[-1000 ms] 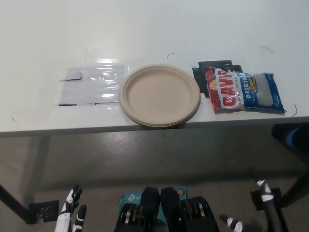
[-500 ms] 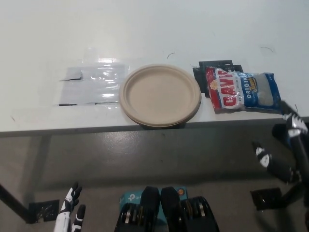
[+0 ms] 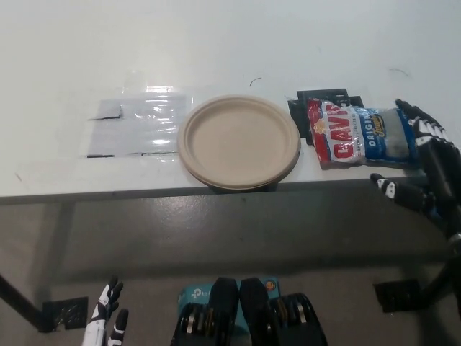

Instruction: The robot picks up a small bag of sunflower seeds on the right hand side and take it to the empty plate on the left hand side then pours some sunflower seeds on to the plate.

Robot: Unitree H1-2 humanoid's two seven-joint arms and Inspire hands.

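The black right hand (image 3: 421, 169) sits at the three o'clock edge of the view, fingers spread wide and nothing in its grasp. Its upper fingers (image 3: 418, 121) reach over the right end of the bag of sunflower seeds (image 3: 362, 135), and whether they actually touch the bag I cannot tell; one lower finger (image 3: 395, 191) pokes out just below the table's front edge. The bag lies flat on the white table (image 3: 230, 43), red and blue print facing up, resting partly on a dark mat (image 3: 306, 101) that peeks out at its eleven o'clock corner. Just beside it, toward nine o'clock, sits the paper plate (image 3: 238, 142), bare and tan, hanging slightly over the table's front edge. Further toward nine o'clock lies a clear plastic sheet (image 3: 137, 126), flat on the tabletop. Down at seven o'clock, the white left hand (image 3: 103, 319) rests low, well apart from the table, fingers apart and holding nothing.
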